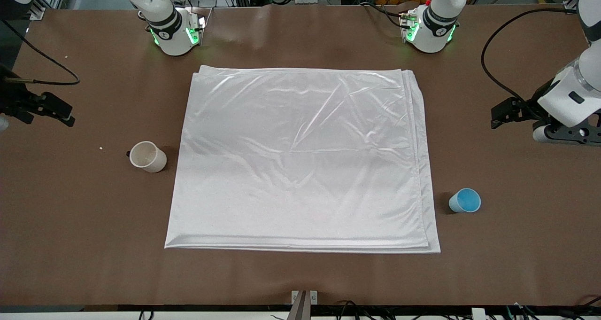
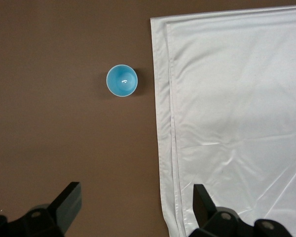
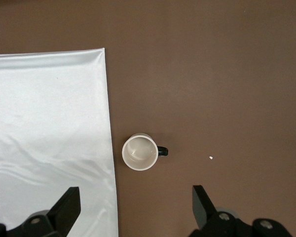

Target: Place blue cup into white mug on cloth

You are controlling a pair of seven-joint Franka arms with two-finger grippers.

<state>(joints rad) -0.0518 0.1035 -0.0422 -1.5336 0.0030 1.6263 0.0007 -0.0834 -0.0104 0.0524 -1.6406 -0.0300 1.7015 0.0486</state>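
The white cloth (image 1: 300, 160) lies folded flat in the middle of the table. Upright on bare table beside the cloth's edge, toward the right arm's end, stands the white mug (image 1: 147, 156) with its black handle. The blue cup (image 1: 465, 200) stands upright off the cloth's corner toward the left arm's end, nearer to the front camera than the mug. My left gripper (image 1: 498, 115) hangs open over bare table by that end; its wrist view shows the blue cup (image 2: 122, 81) well clear of the gripper (image 2: 136, 197). My right gripper (image 1: 63, 114) is open too, with the mug (image 3: 140, 152) apart from it (image 3: 135, 197).
The brown table (image 1: 300, 273) surrounds the cloth on all sides. A tiny white crumb (image 1: 100, 147) lies near the mug. Both arm bases (image 1: 173, 33) (image 1: 429, 31) stand along the table's edge farthest from the front camera. A small metal bracket (image 1: 304, 299) sits at the nearest edge.
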